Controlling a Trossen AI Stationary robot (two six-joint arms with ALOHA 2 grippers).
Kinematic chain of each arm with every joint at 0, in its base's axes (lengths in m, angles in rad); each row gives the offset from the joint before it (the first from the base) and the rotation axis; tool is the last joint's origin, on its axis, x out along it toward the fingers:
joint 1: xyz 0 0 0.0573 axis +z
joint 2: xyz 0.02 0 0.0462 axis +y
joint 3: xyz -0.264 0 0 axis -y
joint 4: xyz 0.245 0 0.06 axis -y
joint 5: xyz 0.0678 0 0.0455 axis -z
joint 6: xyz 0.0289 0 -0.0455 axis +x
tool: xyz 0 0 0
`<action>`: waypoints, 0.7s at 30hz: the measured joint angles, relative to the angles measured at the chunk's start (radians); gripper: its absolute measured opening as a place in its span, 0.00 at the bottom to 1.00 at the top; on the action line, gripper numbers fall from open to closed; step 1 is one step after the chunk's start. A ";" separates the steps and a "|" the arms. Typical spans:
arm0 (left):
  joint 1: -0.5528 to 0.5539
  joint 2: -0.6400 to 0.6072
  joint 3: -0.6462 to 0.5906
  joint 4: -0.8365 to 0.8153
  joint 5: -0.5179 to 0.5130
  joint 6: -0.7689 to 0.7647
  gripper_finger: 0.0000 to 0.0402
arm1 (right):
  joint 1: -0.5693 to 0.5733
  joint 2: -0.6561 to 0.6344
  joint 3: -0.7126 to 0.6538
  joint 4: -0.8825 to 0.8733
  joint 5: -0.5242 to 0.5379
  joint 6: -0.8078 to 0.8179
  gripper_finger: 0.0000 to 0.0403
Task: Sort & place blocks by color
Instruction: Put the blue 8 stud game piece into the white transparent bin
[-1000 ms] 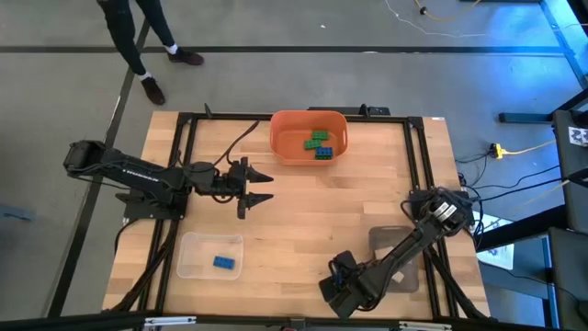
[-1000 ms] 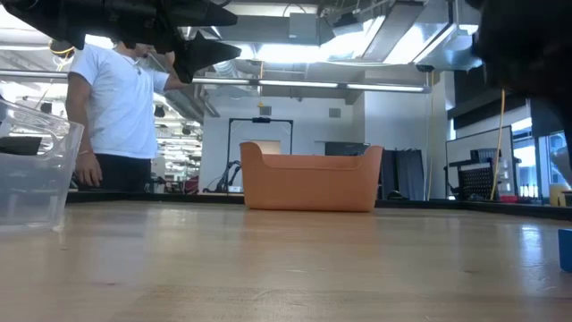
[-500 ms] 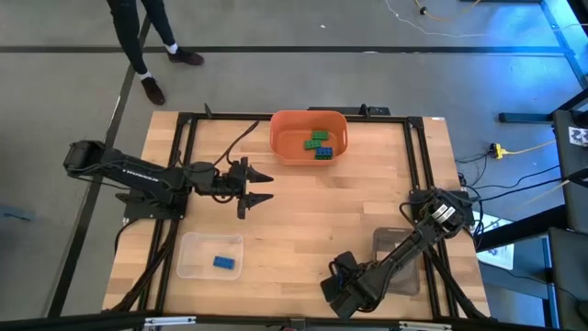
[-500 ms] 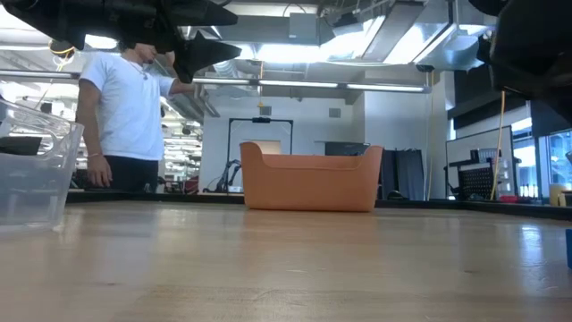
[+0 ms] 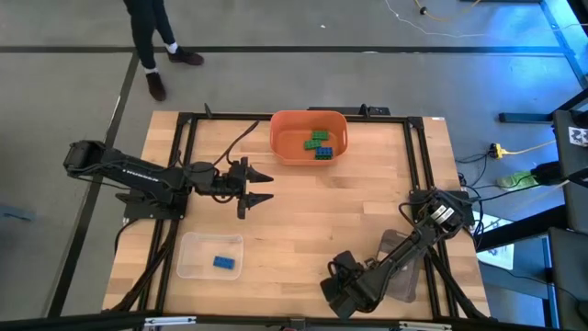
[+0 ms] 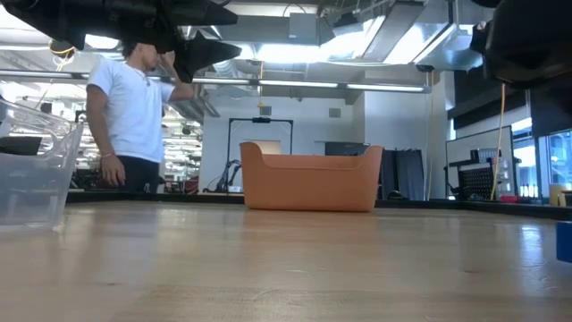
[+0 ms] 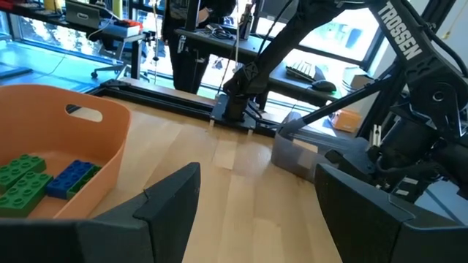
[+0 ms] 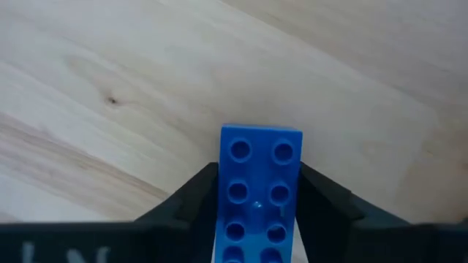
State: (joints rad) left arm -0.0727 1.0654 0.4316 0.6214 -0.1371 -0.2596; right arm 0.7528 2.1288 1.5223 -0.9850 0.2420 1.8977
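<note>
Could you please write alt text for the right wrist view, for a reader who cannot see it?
A blue studded block sits clamped between the right gripper's two dark fingers, seen from directly above with its round studs facing the camera. Behind it is only the pale wooden table, with its grain running diagonally.

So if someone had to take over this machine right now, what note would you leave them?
Right gripper: low at the table's near edge, shut on a blue studded toy brick.
Left gripper: open, empty, hovering mid-table.
Done: one blue brick lies in the clear plastic tray.
Left: green and blue bricks sit mixed in the orange plastic bin; the held brick needs placing.
</note>
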 joint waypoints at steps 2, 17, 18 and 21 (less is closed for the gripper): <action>0.000 0.000 0.000 0.001 0.000 0.000 0.65 | 0.000 0.000 0.000 0.005 -0.004 -0.020 0.38; 0.000 0.000 0.000 0.001 0.000 0.000 0.65 | 0.000 -0.002 0.085 -0.012 0.067 -0.134 0.37; 0.000 0.000 0.000 0.000 0.000 0.000 0.65 | 0.000 -0.002 0.092 -0.015 0.079 -0.149 0.37; 0.000 0.000 0.000 0.001 0.000 -0.001 0.65 | 0.000 -0.002 0.118 -0.015 0.129 -0.205 0.37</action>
State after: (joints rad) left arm -0.0723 1.0653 0.4316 0.6220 -0.1371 -0.2607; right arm 0.7528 2.1265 1.6399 -0.9997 0.3713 1.6929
